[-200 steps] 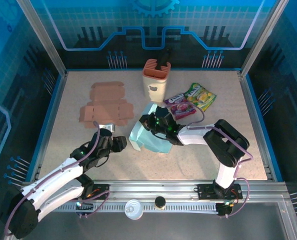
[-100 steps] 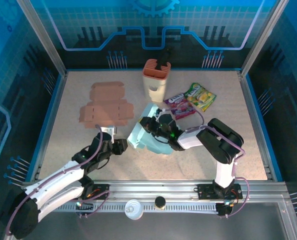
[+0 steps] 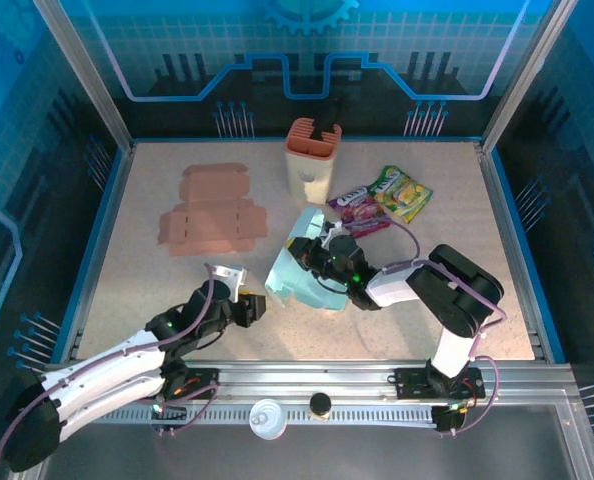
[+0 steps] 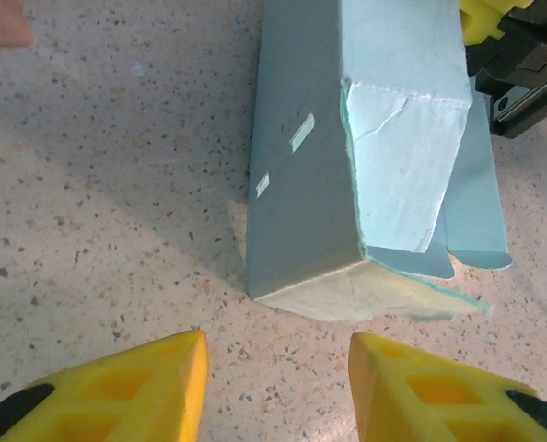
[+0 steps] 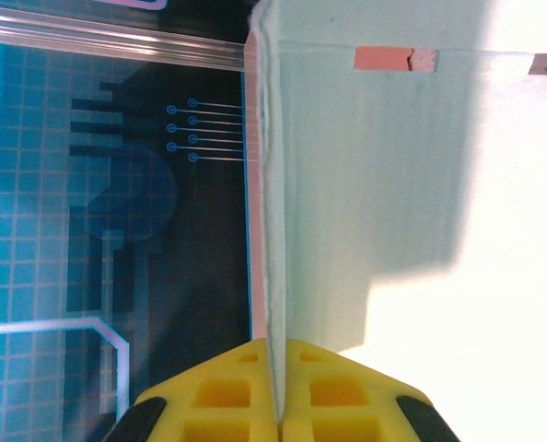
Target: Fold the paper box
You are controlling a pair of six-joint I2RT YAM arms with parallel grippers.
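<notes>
Pale-green cardboard box [image 4: 310, 138], creased flap [image 4: 407, 157], speckled table [image 4: 98, 184]

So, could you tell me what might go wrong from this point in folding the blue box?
1. The right gripper pinches just one thin panel of the blue box. A hard pull could crease or tear it, and one flap looks creased as it is.
2. The left gripper is open and apart from the box, so nothing braces it. The box may slide on the table rather than fold.
</notes>
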